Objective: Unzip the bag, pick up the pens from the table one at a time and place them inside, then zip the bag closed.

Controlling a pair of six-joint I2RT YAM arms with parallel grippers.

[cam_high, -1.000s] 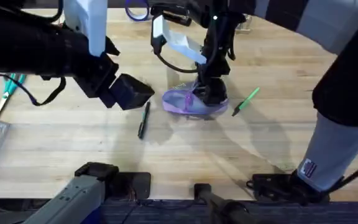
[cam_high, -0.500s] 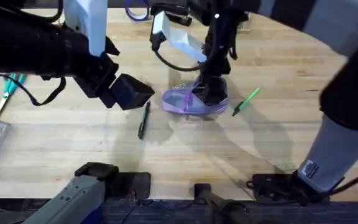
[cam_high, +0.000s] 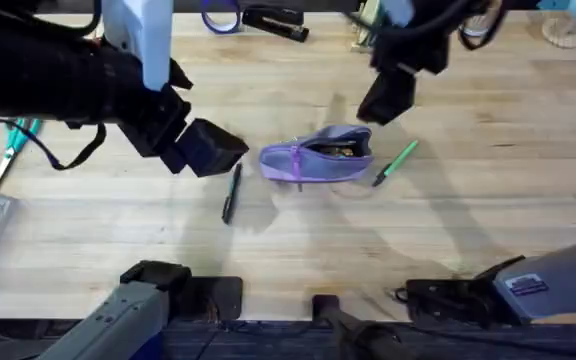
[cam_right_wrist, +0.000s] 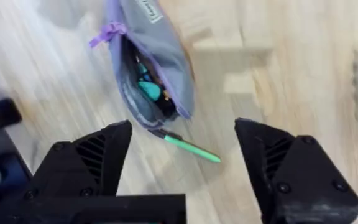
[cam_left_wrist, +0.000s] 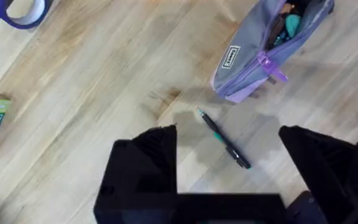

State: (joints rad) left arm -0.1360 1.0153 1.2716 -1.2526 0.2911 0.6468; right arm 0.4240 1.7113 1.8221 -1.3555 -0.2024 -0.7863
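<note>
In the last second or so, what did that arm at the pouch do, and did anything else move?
The right gripper let go of the lavender pencil pouch and rose away, open; the pouch is unzipped. The black pen, the green pen and the open left gripper stayed put.

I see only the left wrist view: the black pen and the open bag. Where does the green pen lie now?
Observer: The green pen lies on the table, close to the end of the bag that is farthest from the black pen.
Operator: And the right tool, does it hold something?
Observer: No. The right tool is open and empty, raised above the bag's open end and the green pen.
</note>
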